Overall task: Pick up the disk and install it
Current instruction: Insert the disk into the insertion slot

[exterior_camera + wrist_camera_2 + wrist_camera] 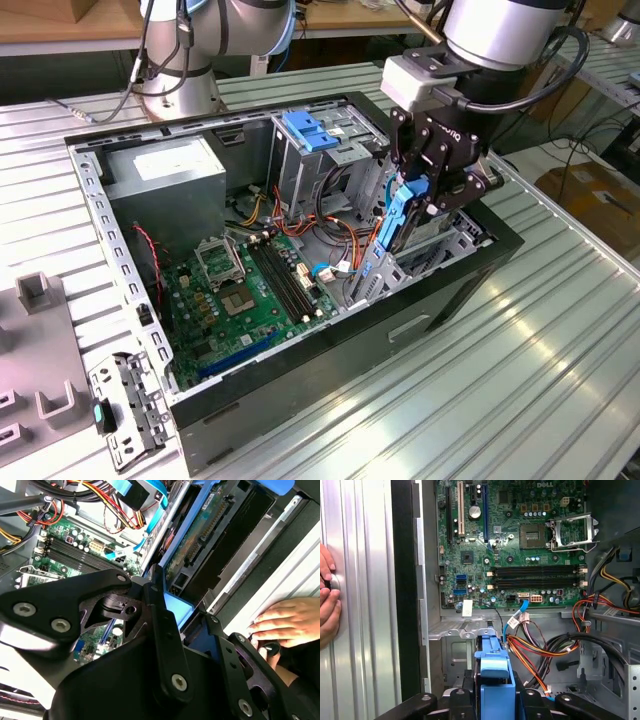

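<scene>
One disk [393, 236] in play: a flat rectangular grey-metal hard drive with blue plastic side rails. It is held on edge at the drive bay in the front corner of the open black computer case [330, 400], on the exterior view's right. Lower end looks to be inside the bay mouth; can't tell how deep.

The black two-finger gripper [413, 196] is clamped on the disk's blue end piece. In the first wrist view its jaws sit tight on either side of the blue plastic.

Handling, my read:
- Stiff, dense, heavy for its bulk, shock-sensitive.
- Bare circuit-board face shows in the second wrist view, so hold by the plastic rails or end piece, not the board or label.
- The plastic may flex, so some tilt in the grasp is possible.

Around it:
- Tall metal cage with blue top handle [312, 140], near the bay.
- Bundle of orange, red and black cables [545, 650] just beside the disk: main snag risk.
- Green motherboard [520, 545], further in and apart.
- Grey power-supply box with white sticker [165, 165], well apart.
- A person's hands are over the ribbed aluminium worktop [530, 340], well away from the case wall and the gripper: pinch hazard only if they come closer.
</scene>
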`<state>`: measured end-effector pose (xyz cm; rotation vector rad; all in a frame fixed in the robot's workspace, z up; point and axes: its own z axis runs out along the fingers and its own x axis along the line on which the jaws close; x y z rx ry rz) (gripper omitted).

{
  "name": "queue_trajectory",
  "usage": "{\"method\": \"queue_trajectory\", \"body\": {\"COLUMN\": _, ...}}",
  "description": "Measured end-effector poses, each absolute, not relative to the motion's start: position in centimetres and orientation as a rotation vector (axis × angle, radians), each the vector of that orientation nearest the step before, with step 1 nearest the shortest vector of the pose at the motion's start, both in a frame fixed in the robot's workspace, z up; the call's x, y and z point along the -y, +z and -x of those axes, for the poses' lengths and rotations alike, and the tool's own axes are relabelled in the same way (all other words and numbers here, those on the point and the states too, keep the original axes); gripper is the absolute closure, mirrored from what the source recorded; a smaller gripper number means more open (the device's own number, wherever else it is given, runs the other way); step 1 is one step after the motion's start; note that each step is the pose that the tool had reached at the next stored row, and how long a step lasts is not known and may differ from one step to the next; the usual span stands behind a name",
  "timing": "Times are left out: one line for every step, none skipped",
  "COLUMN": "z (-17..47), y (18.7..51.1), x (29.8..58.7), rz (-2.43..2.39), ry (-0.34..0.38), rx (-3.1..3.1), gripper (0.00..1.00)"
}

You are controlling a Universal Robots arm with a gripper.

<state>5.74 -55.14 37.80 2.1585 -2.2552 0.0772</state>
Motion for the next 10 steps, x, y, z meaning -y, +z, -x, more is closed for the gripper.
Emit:
{"method": "queue_trajectory", "body": {"z": -5.74, "y": 37.75, "x": 55.15, "rz": -2.159, "ry": 0.077, "rx": 2.255, "gripper": 0.63}}
{"method": "queue_trajectory", "body": {"z": -5.73, "y": 37.68, "x": 55.17, "rz": -2.159, "ry": 0.077, "rx": 2.255, "gripper": 0.63}}
{"method": "queue_trajectory", "body": {"z": -5.73, "y": 37.61, "x": 55.18, "rz": -2.158, "ry": 0.077, "rx": 2.255, "gripper": 0.63}}
{"method": "queue_trajectory", "body": {"z": -5.73, "y": 37.55, "x": 55.18, "rz": -2.158, "ry": 0.077, "rx": 2.255, "gripper": 0.63}}
{"method": "queue_trajectory", "body": {"z": -5.73, "y": 37.48, "x": 55.19, "rz": -2.158, "ry": 0.077, "rx": 2.255, "gripper": 0.63}}
{"method": "queue_trajectory", "body": {"z": -5.73, "y": 37.4, "x": 55.19, "rz": -2.158, "ry": 0.077, "rx": 2.255, "gripper": 0.63}}
{"method": "queue_trajectory", "body": {"z": -5.73, "y": 37.31, "x": 55.19, "rz": -2.158, "ry": 0.077, "rx": 2.255, "gripper": 0.63}}
{"method": "queue_trajectory", "body": {"z": -5.73, "y": 37.23, "x": 55.2, "rz": -2.158, "ry": 0.077, "rx": 2.255, "gripper": 0.63}}
{"method": "queue_trajectory", "body": {"z": -5.73, "y": 37.14, "x": 55.2, "rz": -2.158, "ry": 0.077, "rx": 2.255, "gripper": 0.63}}
{"method": "queue_trajectory", "body": {"z": -5.73, "y": 37.08, "x": 55.2, "rz": -2.158, "ry": 0.078, "rx": 2.255, "gripper": 0.63}}
